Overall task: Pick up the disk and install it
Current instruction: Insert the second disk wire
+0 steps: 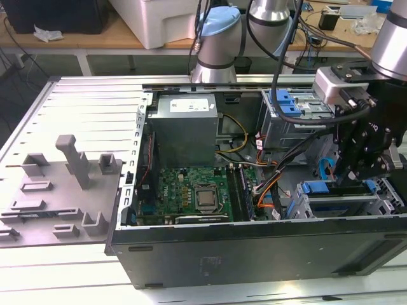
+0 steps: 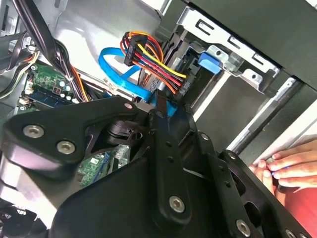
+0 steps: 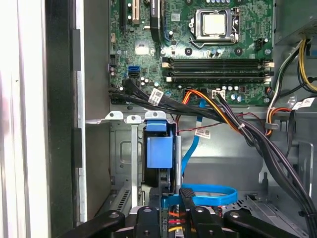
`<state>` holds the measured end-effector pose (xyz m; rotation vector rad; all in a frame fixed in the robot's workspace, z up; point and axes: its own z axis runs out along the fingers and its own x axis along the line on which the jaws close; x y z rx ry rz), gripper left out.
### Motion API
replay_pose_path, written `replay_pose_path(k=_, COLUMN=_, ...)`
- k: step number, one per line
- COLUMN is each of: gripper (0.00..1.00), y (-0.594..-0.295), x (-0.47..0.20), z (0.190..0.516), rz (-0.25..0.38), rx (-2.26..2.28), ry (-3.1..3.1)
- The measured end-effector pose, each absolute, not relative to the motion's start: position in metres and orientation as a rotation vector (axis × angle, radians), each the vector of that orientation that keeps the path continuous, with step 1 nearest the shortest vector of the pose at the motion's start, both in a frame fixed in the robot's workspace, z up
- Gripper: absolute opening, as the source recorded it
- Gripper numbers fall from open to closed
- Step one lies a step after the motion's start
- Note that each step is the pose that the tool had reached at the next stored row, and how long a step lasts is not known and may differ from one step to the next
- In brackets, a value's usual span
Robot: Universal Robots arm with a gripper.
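Black pincer (image 1: 357,180) of mine hung low over the drive cage, its fingers part open, blue-framed disk (image 1: 337,189) seated just beneath, open computer case (image 1: 254,248) on a pale workbench (image 1: 63,267).

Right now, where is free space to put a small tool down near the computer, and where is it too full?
Free: the ribbed grey panel on the exterior view's left, behind the grey foam tray and left of the computer case. Crowded: cables between the motherboard and the gripper at the drive cage.
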<state>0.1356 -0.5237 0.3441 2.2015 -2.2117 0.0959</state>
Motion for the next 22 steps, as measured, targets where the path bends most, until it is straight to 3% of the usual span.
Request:
replay_pose_path(k=14, gripper=0.28, y=-0.502, x=0.133, z=0.354, rz=0.105, rx=2.199, ry=-2.209)
replay_pose_path(k=15, gripper=0.15, y=-0.498, x=0.132, z=0.354, rz=0.106, rx=2.199, ry=-2.209)
replay_pose_path(k=16, gripper=0.11, y=-0.496, x=0.132, z=0.354, rz=0.106, rx=2.199, ry=-2.209)
replay_pose_path(k=22, gripper=0.11, y=-0.496, x=0.132, z=0.354, rz=0.107, rx=2.198, ry=-2.208)
